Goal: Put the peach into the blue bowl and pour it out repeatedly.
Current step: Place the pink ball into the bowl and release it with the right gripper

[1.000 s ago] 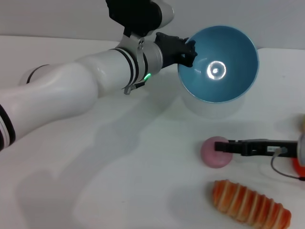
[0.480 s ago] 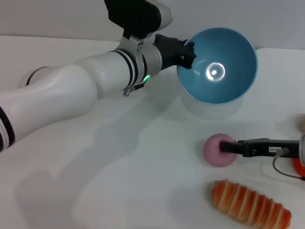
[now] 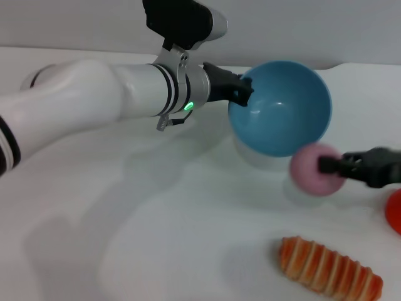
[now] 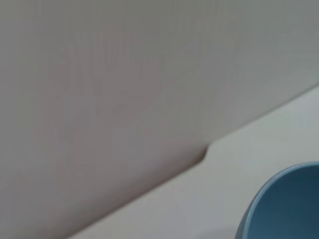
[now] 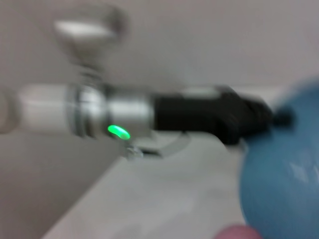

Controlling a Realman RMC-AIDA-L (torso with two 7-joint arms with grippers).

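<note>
Currently the left gripper [image 3: 243, 91] is clamped on the near-left rim of the blue bowl [image 3: 282, 110], holding it off the white table [image 3: 156, 219] and tilted so its opening faces the camera. The right gripper [image 3: 326, 166] grasps the peach [image 3: 313, 169], lifted just below and right of the bowl's lower edge. An orange-and-white striped loaf [image 3: 330, 268] lies on the table nearer the camera, and a red-orange round object [image 3: 395, 212] sits at the right edge.
</note>
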